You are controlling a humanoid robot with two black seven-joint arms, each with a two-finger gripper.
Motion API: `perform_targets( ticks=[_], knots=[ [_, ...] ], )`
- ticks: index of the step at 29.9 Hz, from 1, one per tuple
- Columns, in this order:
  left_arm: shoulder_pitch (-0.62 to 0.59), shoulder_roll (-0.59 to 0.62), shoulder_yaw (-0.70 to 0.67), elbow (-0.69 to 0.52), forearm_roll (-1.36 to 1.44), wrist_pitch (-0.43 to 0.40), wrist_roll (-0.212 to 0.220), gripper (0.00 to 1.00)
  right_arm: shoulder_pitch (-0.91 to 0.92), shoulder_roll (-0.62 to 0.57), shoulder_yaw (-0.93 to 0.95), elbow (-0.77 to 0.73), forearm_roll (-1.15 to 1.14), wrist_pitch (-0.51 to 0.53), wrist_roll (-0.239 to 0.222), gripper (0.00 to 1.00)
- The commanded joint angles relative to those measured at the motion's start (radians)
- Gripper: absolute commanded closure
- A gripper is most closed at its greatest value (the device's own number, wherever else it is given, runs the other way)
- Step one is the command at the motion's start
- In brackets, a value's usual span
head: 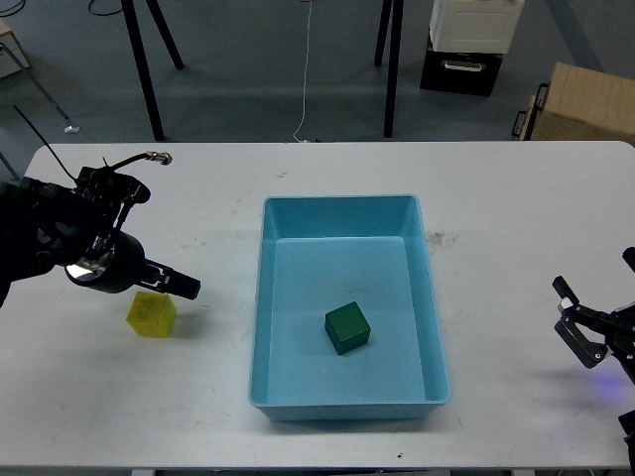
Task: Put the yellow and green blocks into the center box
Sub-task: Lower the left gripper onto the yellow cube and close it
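Note:
The yellow block (151,314) lies on the white table (516,208), left of the blue box (433,297). The green block (347,328) lies inside the box, near the middle of its floor. My left gripper (185,289) is low over the table, just above and right of the yellow block. It shows as one dark prong, so I cannot tell its fingers apart. My right gripper (578,323) is at the table's right edge, open and empty, far from both blocks.
Behind the table stand black stand legs (141,69), a dark case with a white box (462,50) and a cardboard box (585,104). A cable (134,159) loops off my left arm.

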Motion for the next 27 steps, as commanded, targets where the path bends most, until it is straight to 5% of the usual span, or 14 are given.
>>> perform_targets(
  ticks=[1,27],
  knots=[
    [0.049,-0.002,-0.034,0.023,0.000,0.000,0.001,0.00,-0.001,0.000,0.000,-0.001,0.000,0.000,-0.001,0.00],
    [0.137,0.020,-0.052,0.037,0.071,0.000,0.010,0.03,-0.010,0.000,0.000,0.002,0.000,0.000,-0.001,0.00]
  ],
)
